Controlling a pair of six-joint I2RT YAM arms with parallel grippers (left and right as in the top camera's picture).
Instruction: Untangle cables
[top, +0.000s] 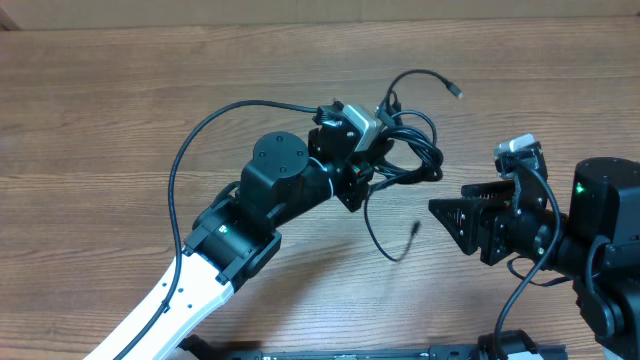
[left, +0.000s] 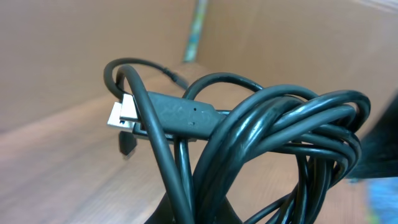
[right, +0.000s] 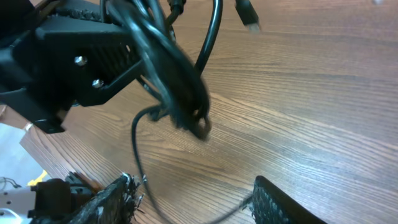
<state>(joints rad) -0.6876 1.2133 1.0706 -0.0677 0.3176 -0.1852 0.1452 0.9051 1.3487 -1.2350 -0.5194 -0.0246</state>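
My left gripper (top: 362, 170) is shut on a tangled bundle of thin black cables (top: 412, 150) and holds it above the middle of the table. One cable end with a silver tip (top: 456, 91) arcs up behind the bundle. A loose strand (top: 380, 240) hangs in the air above the table and ends in a small plug (top: 415, 228). In the left wrist view the coiled cables (left: 280, 130) fill the frame, with a silver-tipped plug (left: 121, 115) at the left. My right gripper (top: 450, 215) stands open just right of the loose strand. That strand (right: 135, 143) hangs in front of its fingers (right: 112, 199).
The wooden table (top: 120, 90) lies all around. A thicker black wire (top: 190, 150) loops from the left arm over the table at left. The left gripper's black body (right: 81, 50) sits close in front of my right gripper.
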